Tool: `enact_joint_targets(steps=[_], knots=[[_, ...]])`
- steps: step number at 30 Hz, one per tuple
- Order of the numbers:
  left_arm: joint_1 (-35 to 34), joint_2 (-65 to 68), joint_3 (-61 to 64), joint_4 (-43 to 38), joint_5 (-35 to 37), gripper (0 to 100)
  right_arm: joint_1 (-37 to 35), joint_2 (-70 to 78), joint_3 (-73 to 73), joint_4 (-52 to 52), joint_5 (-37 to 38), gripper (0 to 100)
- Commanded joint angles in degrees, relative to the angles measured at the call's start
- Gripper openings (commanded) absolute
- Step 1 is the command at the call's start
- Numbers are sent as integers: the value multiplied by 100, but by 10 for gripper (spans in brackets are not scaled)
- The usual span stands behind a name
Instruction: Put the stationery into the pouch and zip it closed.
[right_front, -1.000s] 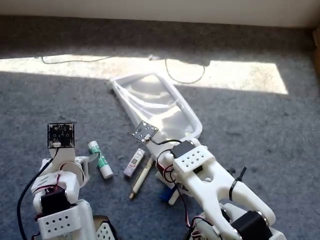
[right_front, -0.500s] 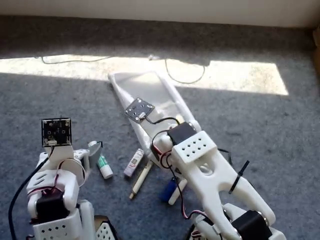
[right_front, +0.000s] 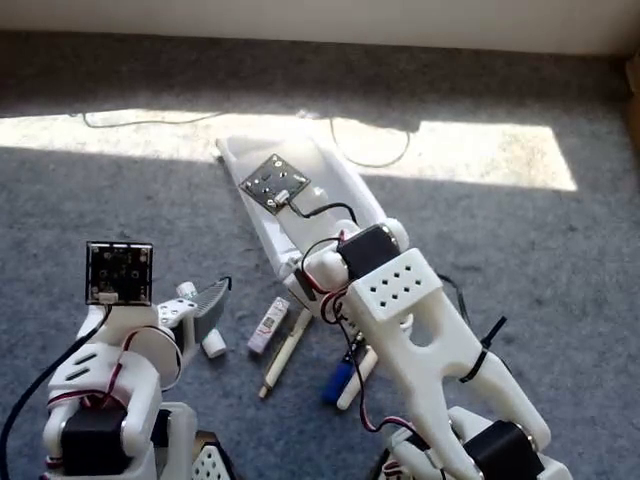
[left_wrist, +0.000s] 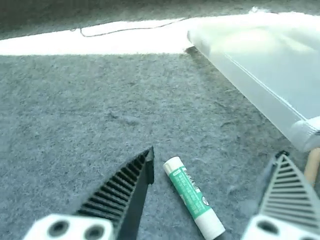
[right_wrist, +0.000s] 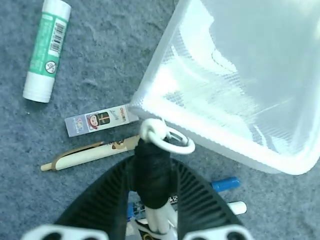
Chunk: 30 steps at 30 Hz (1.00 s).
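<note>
Down on the grey carpet (right_front: 520, 270), the glue stick (left_wrist: 194, 196) lies flat between the spread fingers of the left gripper (left_wrist: 216, 159). The eraser (right_wrist: 101, 120) and beige pen (right_wrist: 90, 151) sit just off the right gripper (right_wrist: 152, 167) fingertips, with the clear pouch (right_wrist: 240, 75) beyond. The blue marker (right_wrist: 225, 184) and white pen (right_wrist: 236, 206) lie alongside those fingers.

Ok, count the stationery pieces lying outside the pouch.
5: glue stick, small printed box, cream pen, plus blue pen and white pen partly behind the right gripper, which may hide more.
</note>
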<state>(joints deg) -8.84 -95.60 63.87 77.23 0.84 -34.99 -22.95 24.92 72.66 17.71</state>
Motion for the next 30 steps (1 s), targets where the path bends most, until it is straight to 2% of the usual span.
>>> enact_joint_targets(steps=[1, 4, 8, 13, 22, 30], knots=[[532, 13, -365, 44, 44, 369, 48, -259, -426, -22, -70, 5], [725, 75, -330, 44, 44, 414, 48, -259, -637, 31, -88, 5], [752, 40, -75, -35, 44, 414, 48, -259, -1218, 435, -290, 5], [725, 22, 479, -703, 44, 414, 31, -259, -1675, 716, -308, 5], [787, 22, 884, -1477, 413, 414, -365, -259, -1701, 936, -316, 5], [1341, 22, 910, -1618, 413, 414, -426, -259, -1710, 989, -404, 5]])
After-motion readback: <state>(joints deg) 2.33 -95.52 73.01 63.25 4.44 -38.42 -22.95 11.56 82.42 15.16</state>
